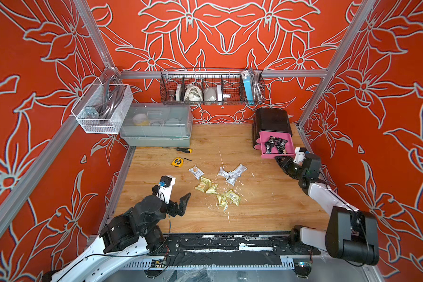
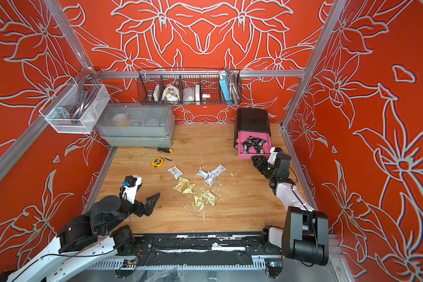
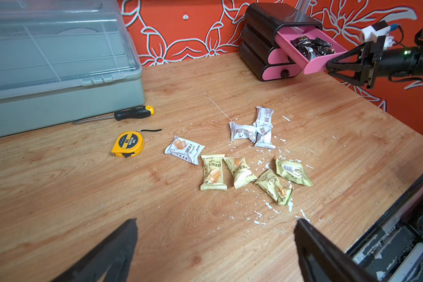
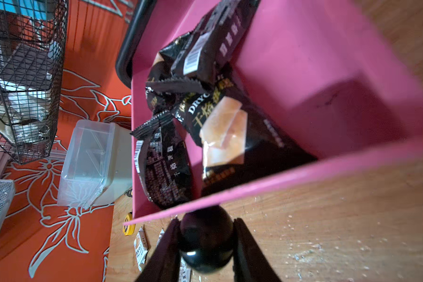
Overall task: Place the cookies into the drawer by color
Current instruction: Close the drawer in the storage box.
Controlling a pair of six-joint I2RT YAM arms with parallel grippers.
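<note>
The drawer [image 1: 271, 119] is a black chest at the back right, and its top pink tray [image 4: 303, 73] is pulled out. Several black cookies [image 4: 205, 109] lie in the tray. My right gripper [image 4: 206, 222] is shut on the tray's round black knob [image 4: 206, 240], one finger on each side. Several white-silver cookies [image 1: 231, 173] and several yellow-green cookies [image 1: 205, 185] lie loose mid-table, with one white packet [image 3: 185, 150] apart from the rest. My left gripper [image 3: 216, 222] hovers open and empty over the near-left table, short of the yellow-green packets [image 3: 214, 172].
A grey lidded bin [image 1: 156, 127] stands at the back left. A screwdriver [image 1: 181, 149] and a yellow tape measure [image 1: 177, 161] lie in front of it. A wire basket [image 1: 211, 88] and a white mesh basket [image 1: 103, 109] hang on the walls. White flecks litter the wood around the packets.
</note>
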